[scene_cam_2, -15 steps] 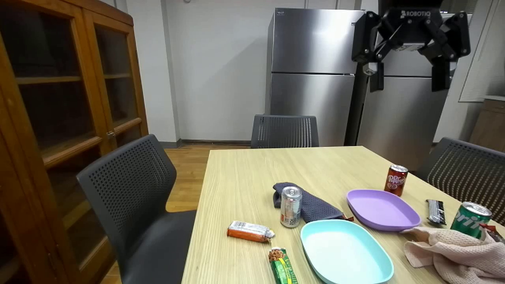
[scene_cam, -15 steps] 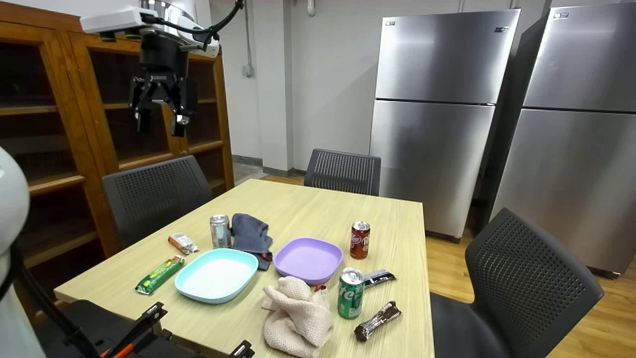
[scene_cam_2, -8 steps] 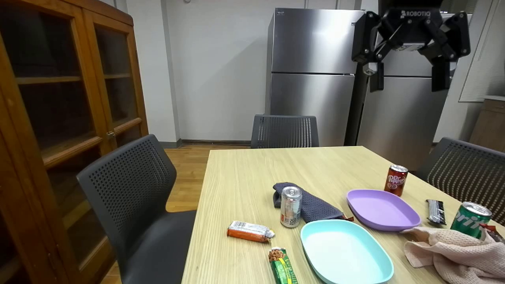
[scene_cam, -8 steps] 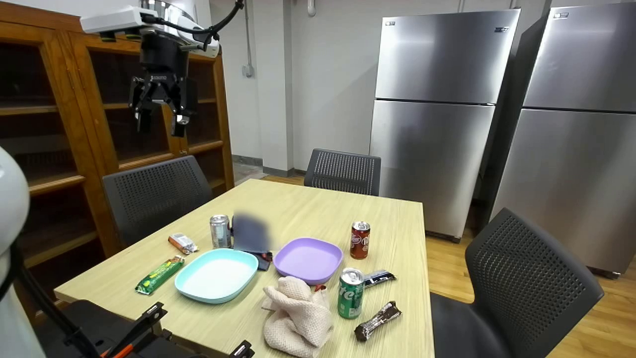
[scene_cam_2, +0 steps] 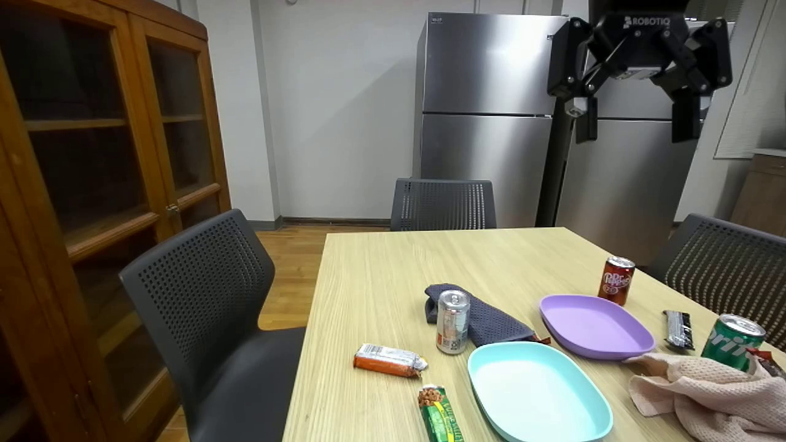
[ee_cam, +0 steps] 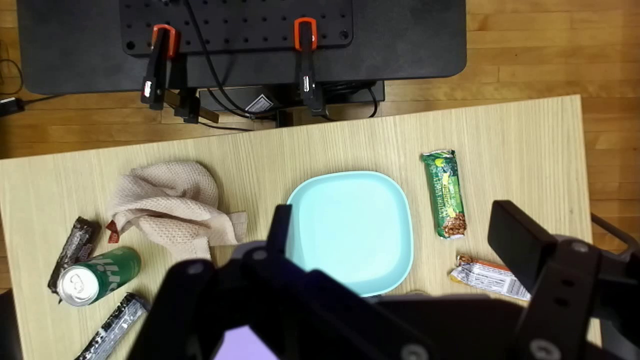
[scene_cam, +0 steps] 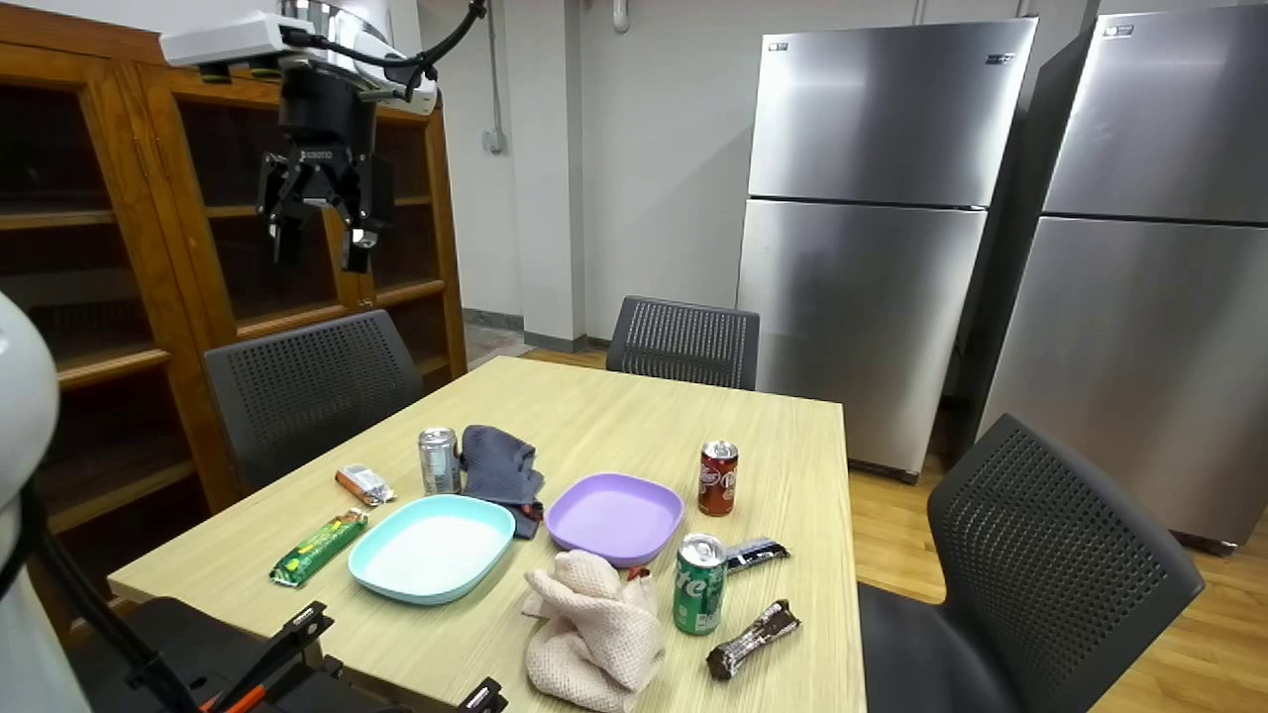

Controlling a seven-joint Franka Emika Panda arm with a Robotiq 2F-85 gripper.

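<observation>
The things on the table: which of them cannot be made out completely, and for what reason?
Wrist view: purple plate, mostly behind the hand and cut by the bottom edge.
In an exterior view: green bar, one end cut by the bottom edge.
In an exterior view: Sprite can, base behind the beige cloth.
In both exterior views: silver can, fine print too small.

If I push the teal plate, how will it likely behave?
The teal plate looks like thin molded plastic, so probably stiff and light. Its smooth surface suggests it may slide easily. Being low and broad, it seems unlikely to tip.
</observation>
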